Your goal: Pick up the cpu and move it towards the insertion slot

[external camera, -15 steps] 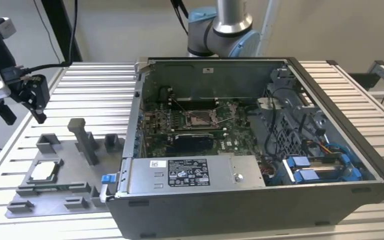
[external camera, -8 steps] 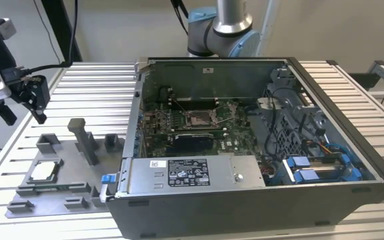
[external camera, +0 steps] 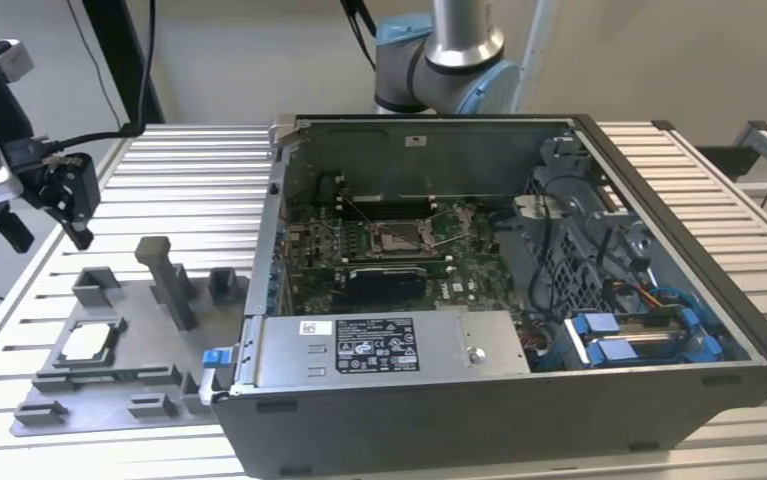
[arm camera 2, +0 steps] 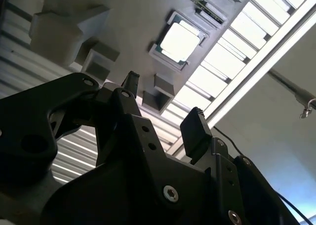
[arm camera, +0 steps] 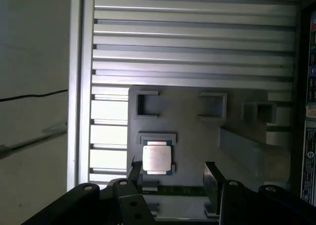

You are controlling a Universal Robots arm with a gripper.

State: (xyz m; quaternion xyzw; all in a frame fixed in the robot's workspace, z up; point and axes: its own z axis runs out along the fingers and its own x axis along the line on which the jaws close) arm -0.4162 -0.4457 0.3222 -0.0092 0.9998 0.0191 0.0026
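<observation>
The cpu (external camera: 90, 343) lies flat, silvery face up, in a recess of the grey plastic tray (external camera: 156, 385) at the exterior view's left. In both wrist views the cpu (arm camera 2: 180, 41) (arm camera: 157, 158) lies beyond my fingertips, untouched. My gripper (external camera: 50, 240) hangs well above the tray, toward the table's edge, open with nothing between its black fingers (arm camera 2: 196, 123). The insertion slot (external camera: 397, 237), a silver-framed socket with a brownish pin field, sits on the green motherboard inside the open computer case, far from the gripper toward the exterior view's right.
The open computer case (external camera: 703, 370) takes up the middle and right of the slatted metal table (external camera: 183, 160). Upright grey blocks (external camera: 170, 280) rise from the tray between the cpu and the case. The arm's base (external camera: 443, 60) stands behind the case.
</observation>
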